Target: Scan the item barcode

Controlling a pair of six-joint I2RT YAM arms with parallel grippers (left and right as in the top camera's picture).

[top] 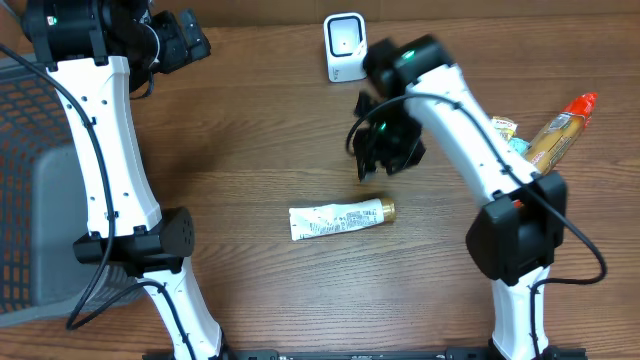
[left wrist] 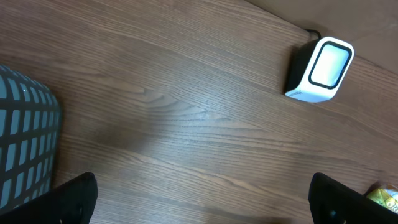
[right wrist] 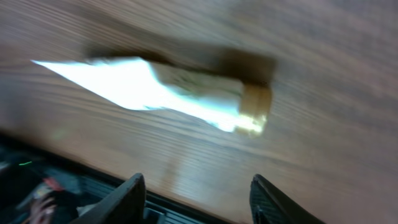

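White tube (right wrist: 186, 93) lies untouched on the near side of the right tool (right wrist: 198, 183), fingers partly spread, empty; left tool (left wrist: 202, 193) spread wide, empty.

A white tube (top: 338, 218) with a gold cap lies flat on the wooden worktop (top: 260, 140), with the cap at its right end. The right gripper (top: 372, 165) hangs near the tube's cap end on the far side, and a white scanner (top: 345, 47) stands well beyond it. A grey mesh basket (top: 25, 180) sits far to the tube's left, and snack packets (top: 560, 133) lie far to its right.
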